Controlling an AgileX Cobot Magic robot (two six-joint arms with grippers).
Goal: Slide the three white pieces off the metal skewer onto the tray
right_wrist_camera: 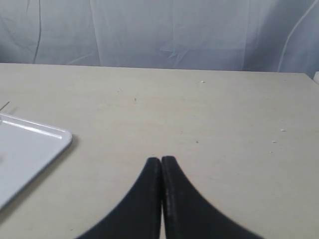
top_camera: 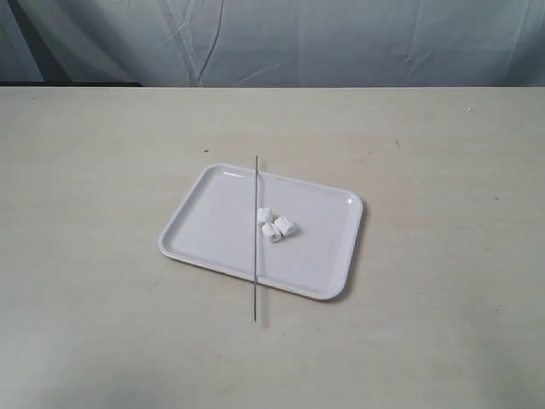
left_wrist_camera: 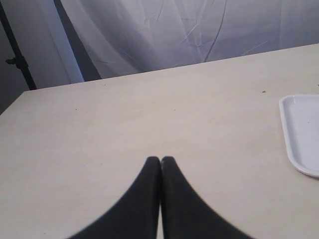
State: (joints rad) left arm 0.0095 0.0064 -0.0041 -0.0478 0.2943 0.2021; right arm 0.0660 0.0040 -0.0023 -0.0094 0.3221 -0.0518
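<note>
The white tray (top_camera: 213,230) lies in the middle of the table in the exterior view. The thin metal skewer (top_camera: 255,256) rests across it, both ends past the rim. Three white pieces (top_camera: 275,225) sit clustered on the tray just right of the skewer; whether any is still threaded I cannot tell. Neither arm shows in the exterior view. My left gripper (left_wrist_camera: 160,159) is shut over bare table, with a tray corner (left_wrist_camera: 299,134) off to one side. My right gripper (right_wrist_camera: 161,159) is shut too, empty, away from the tray's corner (right_wrist_camera: 30,144).
The beige tabletop (top_camera: 443,298) spreads wide around the tray. A grey-white cloth backdrop (top_camera: 341,43) hangs behind the table's far edge. A dark stand (left_wrist_camera: 17,59) shows beyond the table in the left wrist view.
</note>
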